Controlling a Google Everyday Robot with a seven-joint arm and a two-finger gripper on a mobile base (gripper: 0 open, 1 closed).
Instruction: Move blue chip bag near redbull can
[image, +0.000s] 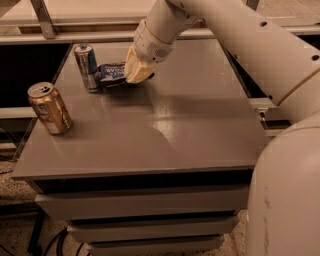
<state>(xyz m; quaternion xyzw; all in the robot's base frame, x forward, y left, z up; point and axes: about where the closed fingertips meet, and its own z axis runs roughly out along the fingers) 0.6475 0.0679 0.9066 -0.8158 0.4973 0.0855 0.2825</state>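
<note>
The blue chip bag (111, 74) is dark navy with white lettering and is held over the far left of the grey table (165, 130). Its left end touches or nearly touches the redbull can (86, 67), a slim blue and silver can standing upright. My gripper (137, 71) comes down from the upper right and is shut on the bag's right end, which it hides. The bag is low, a little above the table surface.
A wider gold can (49, 107) stands tilted near the table's left edge, in front of the redbull can. The robot's white arm (235, 45) crosses the back right, and its body (287, 200) fills the lower right. A shelf rail (60, 37) runs behind the table.
</note>
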